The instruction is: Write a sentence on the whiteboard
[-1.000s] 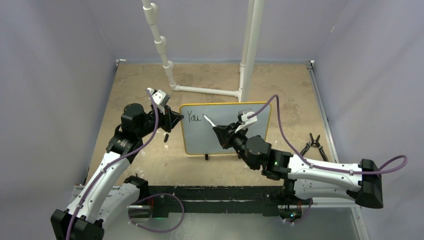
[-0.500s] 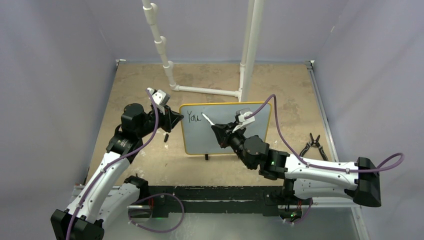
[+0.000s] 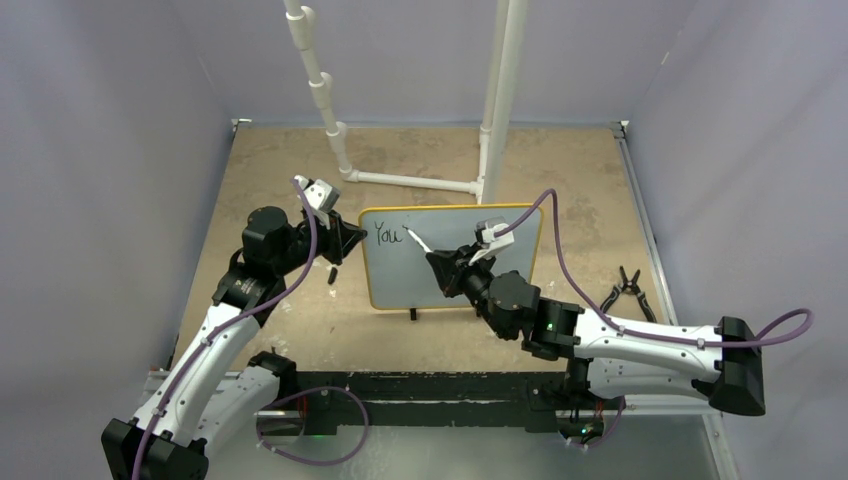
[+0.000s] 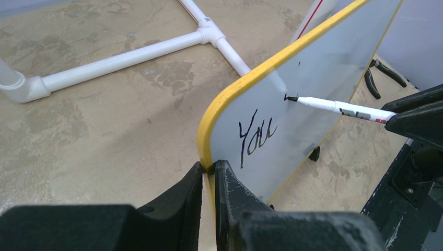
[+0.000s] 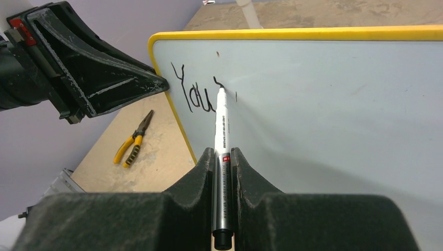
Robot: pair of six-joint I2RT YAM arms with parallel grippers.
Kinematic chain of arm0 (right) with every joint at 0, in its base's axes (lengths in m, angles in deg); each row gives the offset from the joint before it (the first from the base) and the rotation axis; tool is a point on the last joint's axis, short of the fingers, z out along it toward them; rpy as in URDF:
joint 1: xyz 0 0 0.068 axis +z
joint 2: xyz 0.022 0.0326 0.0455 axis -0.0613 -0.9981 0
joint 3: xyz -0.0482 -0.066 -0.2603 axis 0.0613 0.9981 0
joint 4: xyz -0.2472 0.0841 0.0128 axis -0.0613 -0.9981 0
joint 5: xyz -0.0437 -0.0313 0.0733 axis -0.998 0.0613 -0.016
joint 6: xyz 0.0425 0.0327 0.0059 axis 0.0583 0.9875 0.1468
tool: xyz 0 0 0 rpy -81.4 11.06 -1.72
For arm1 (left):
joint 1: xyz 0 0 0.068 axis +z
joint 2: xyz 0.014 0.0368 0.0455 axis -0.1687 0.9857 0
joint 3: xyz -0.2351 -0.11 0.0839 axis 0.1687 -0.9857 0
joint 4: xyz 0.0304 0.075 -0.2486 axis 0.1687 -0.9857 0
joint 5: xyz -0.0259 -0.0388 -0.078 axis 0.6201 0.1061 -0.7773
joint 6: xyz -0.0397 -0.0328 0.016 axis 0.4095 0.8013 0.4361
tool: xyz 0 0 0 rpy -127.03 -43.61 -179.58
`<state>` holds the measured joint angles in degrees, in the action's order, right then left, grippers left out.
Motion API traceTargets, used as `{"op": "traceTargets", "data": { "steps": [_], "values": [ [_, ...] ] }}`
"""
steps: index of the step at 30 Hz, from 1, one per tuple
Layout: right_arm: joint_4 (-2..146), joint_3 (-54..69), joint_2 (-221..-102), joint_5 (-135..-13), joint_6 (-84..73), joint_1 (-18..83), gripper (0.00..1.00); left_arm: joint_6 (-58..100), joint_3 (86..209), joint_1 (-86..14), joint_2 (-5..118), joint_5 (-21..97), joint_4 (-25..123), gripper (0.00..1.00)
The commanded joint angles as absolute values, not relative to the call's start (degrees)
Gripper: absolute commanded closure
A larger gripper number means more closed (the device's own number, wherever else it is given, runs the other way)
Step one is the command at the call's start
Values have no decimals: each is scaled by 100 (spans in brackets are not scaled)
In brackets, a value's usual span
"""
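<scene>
Whiteboard [image 3: 395, 275] upright on the tan tabletop [image 3: 280, 170], standing on its small black feet, yellow frame all round. Left gripper [image 4: 209, 166] is pinched tight on the board's left edge, one finger on each face of the yellow rim. In the left wrist view those fingers hide the lower left corner of the board.

Right gripper [image 5: 222, 152] is clamped on a white marker [image 5: 221, 125], barrel running straight out between the fingers, black tip pressed to the board's face. Tip sits just right of the sentence [image 5: 194, 94], which so far reads "You", high on the board near its left edge. A short black curl shows right at the tip, and a tiny tick just right of that.

From the top camera, the right wrist and its purple cable cross in front of the board's middle and right part, so much of the writing surface there is covered.

Behind the board, a white PVC pipe frame [image 3: 415, 183] lies on the tabletop with two posts rising from it. Well right of the board, a pair of dark pliers [image 3: 625, 290] lies flat. Just left of the board's left edge, a small dark oblong piece [image 3: 330, 272] rests on the tabletop; what it is, I cannot tell.
</scene>
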<state>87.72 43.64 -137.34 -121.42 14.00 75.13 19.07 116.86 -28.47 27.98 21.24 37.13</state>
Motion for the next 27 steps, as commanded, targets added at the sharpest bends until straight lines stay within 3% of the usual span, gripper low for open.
{"op": "traceTargets", "data": {
  "steps": [1,15,27],
  "values": [
    [8676,4347,-13666,-12364,1527,7497,100,1863,11648,-2843,2771,1917,3844,100],
    [9549,4568,-13406,-11628,1066,7497,100,1861,11650,-2843,2780,1923,3845,100],
    [8749,4567,-13482,-12149,1530,7497,100,1859,11643,-2843,2788,1919,3845,100]
  ]
}}
